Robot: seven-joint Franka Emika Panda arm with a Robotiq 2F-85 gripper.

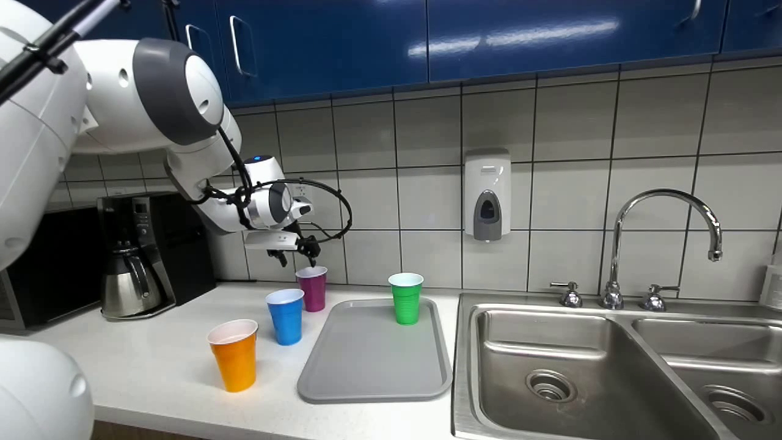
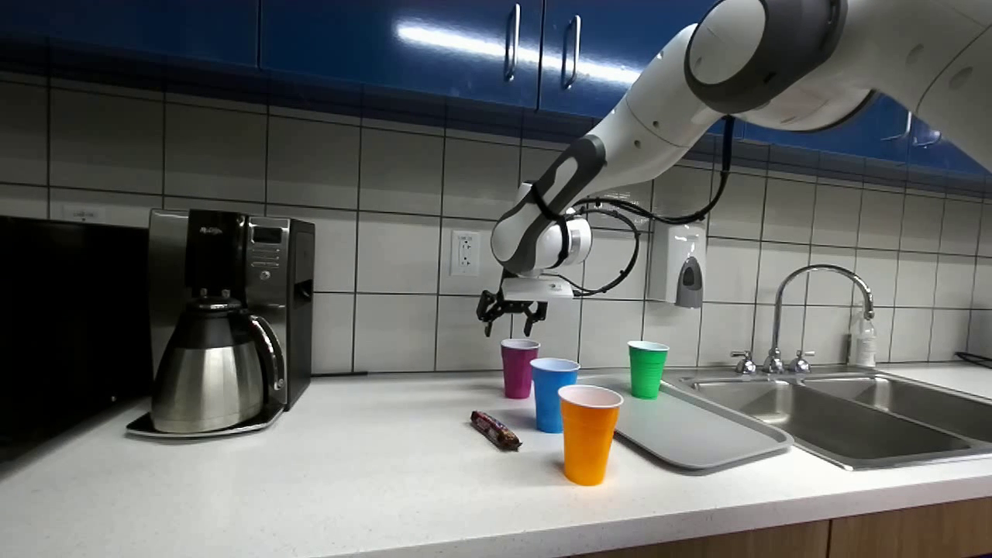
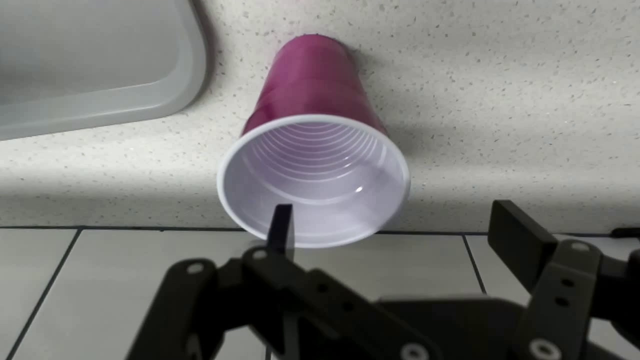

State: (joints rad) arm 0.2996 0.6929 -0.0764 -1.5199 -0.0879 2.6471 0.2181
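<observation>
My gripper (image 1: 298,261) is open and empty just above the purple cup (image 1: 314,292), near the tiled wall; it also shows in an exterior view (image 2: 508,330). In the wrist view, the gripper (image 3: 392,215) has one finger overlapping the mouth of the purple cup (image 3: 312,90), the other off to its right. The cup stands upright. A blue cup (image 2: 552,403) and an orange cup (image 2: 589,446) stand nearer the counter's front. A green cup (image 1: 406,305) stands on the grey tray (image 1: 372,360). A wrapped bar (image 2: 496,431) lies beside the blue cup.
A coffee maker (image 2: 225,364) with a steel carafe stands at the counter's far end, beside a black appliance (image 2: 70,325). A double sink (image 1: 550,354) with a faucet (image 1: 666,194) adjoins the tray. A soap dispenser (image 1: 487,195) and blue cabinets (image 1: 330,43) are on the wall.
</observation>
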